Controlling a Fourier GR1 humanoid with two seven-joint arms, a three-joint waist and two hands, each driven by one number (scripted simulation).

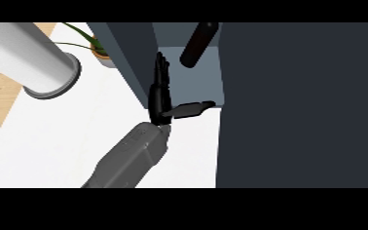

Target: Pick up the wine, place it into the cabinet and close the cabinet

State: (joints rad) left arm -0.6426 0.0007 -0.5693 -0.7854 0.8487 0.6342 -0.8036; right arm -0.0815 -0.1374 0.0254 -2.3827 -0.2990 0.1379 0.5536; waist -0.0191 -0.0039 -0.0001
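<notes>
The wine bottle [198,44], dark and slim, leans inside the open cabinet [194,80] on its blue-grey floor. My left hand [159,95] is just left of and below the bottle, at the cabinet's mouth, apart from it. Its fingers point straight up and the thumb sticks out to the right, so the hand is open and holds nothing. The cabinet's dark door [287,107] stands open and fills the right side of the view. My right hand does not show.
A big pale grey cylinder [39,61] stands at the upper left on the white counter [64,141]. A small potted plant [97,48] sits beside the cabinet's dark left wall [133,53].
</notes>
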